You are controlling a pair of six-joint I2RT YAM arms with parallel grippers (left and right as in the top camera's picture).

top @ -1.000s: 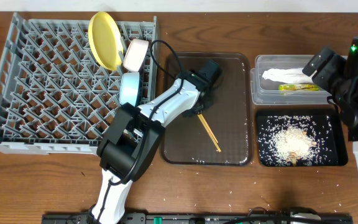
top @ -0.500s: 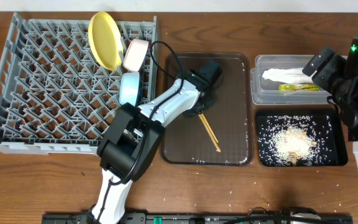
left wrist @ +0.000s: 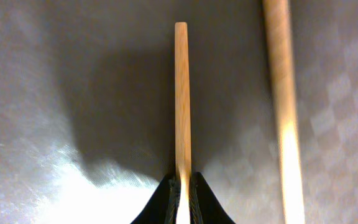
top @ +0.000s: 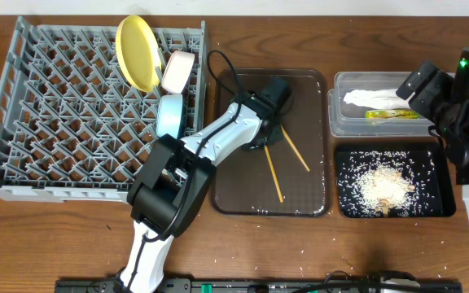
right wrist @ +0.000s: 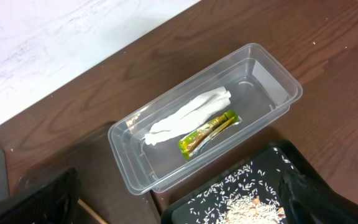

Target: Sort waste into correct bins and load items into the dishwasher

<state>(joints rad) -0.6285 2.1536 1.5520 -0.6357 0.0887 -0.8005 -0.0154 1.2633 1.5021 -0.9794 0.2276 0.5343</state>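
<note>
**Jaws nipped on one chopstick above the brown tray**

At frame left, the dish rack (top: 23, 130) holds the yellow plate (top: 137, 53), the pinkish bowl (top: 177, 72) and the light blue bowl (top: 169, 115) on edge between pegs, probably so they stay put. At centre, the left gripper (left wrist: 182, 186) presses its jaws onto one chopstick (left wrist: 181, 93). Its free length points back toward the near edge of the tray. The other chopstick (left wrist: 284, 112) lies loose on the serving tray (top: 300, 191). At right, the right gripper (top: 418, 84) hangs spread and empty over the clear tub (right wrist: 278, 81), which holds the tissue (right wrist: 188, 115) and the wrapper (right wrist: 207, 132). Rice (top: 381, 185) fills the black tray (top: 339, 183).
</note>
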